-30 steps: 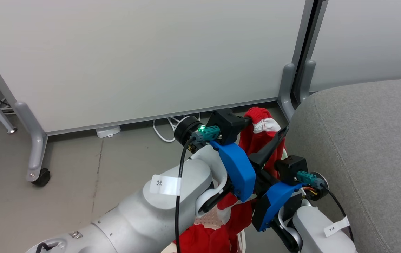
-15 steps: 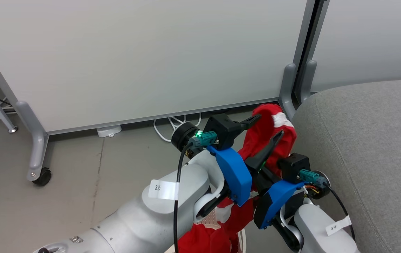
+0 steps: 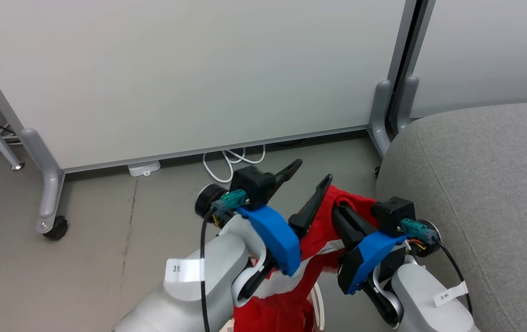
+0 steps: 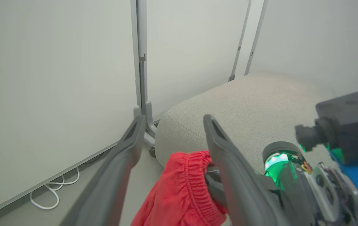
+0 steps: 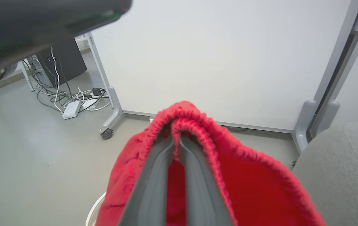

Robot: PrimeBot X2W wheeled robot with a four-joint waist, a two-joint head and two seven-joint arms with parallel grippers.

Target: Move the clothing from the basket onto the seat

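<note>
The red clothing (image 3: 326,223) hangs up out of the basket, bunched over the tips of my right gripper (image 3: 339,210), which is shut on its ribbed edge. In the right wrist view the clothing (image 5: 244,182) drapes over both closed fingers of that gripper (image 5: 176,139). My left gripper (image 3: 308,174) stands open just left of the garment, its inner finger touching the fabric. The left wrist view shows its gripper (image 4: 173,123) with nothing between the fingers and the clothing (image 4: 179,191) low beside the right one. The grey seat (image 3: 476,184) lies close on the right. A thin white edge of the basket (image 5: 96,204) peeks from under the cloth.
White partition panels stand behind on grey feet with a caster (image 3: 55,228). Another grey foot (image 3: 381,115) sits beside the seat's corner. White cables (image 3: 231,161) and a small white box (image 3: 144,168) lie on the grey floor by the panel.
My open left gripper has drawn back left and down, away from the garment's top. The garment now hangs lower from the right gripper alone.
</note>
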